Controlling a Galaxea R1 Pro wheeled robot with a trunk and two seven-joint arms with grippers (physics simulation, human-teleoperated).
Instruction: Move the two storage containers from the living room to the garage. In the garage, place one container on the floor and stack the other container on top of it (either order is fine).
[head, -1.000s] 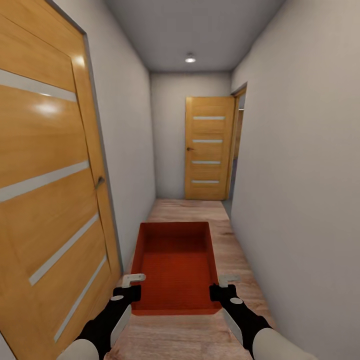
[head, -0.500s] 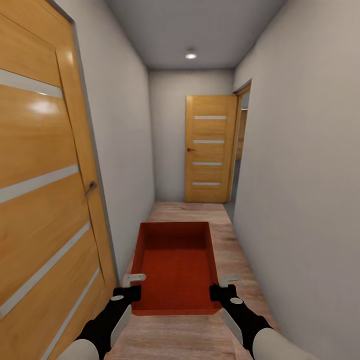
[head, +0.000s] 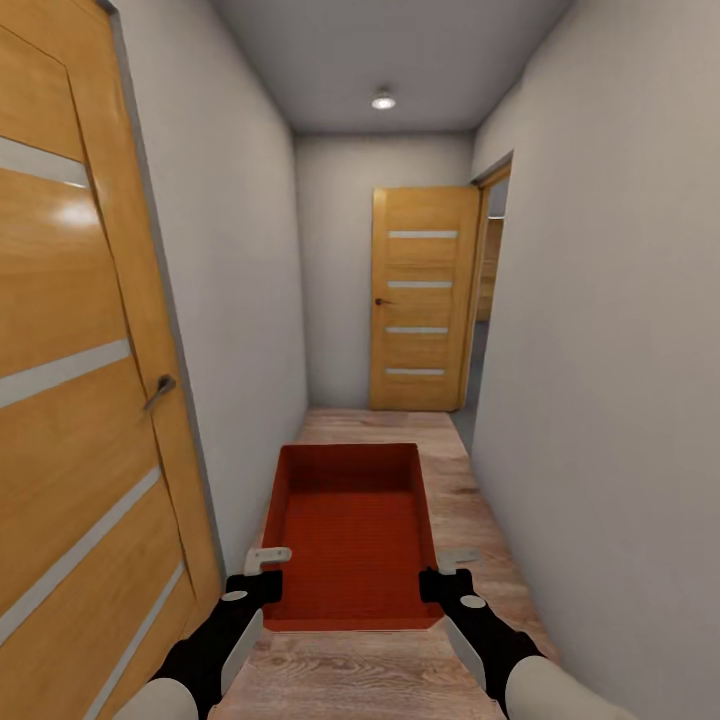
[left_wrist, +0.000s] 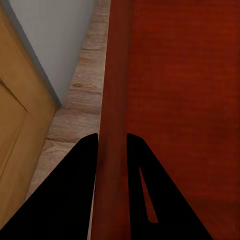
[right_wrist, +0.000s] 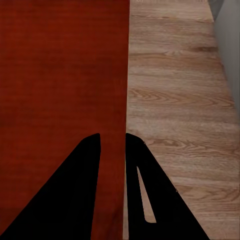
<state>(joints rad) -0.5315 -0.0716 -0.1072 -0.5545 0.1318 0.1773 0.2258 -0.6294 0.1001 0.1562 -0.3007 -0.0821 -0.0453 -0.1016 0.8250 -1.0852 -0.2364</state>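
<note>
Red-orange bin (head: 350, 530) carried ahead in corridor, long axis pointing forward toward far door (head: 422, 298). Left jaws (left_wrist: 111, 150) clenched on left wall, right jaws (right_wrist: 114, 150) on right wall; both arms equally near.

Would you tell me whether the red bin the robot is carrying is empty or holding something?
Empty: the storage container shows only its bare red bottom and walls in the head view.
</note>
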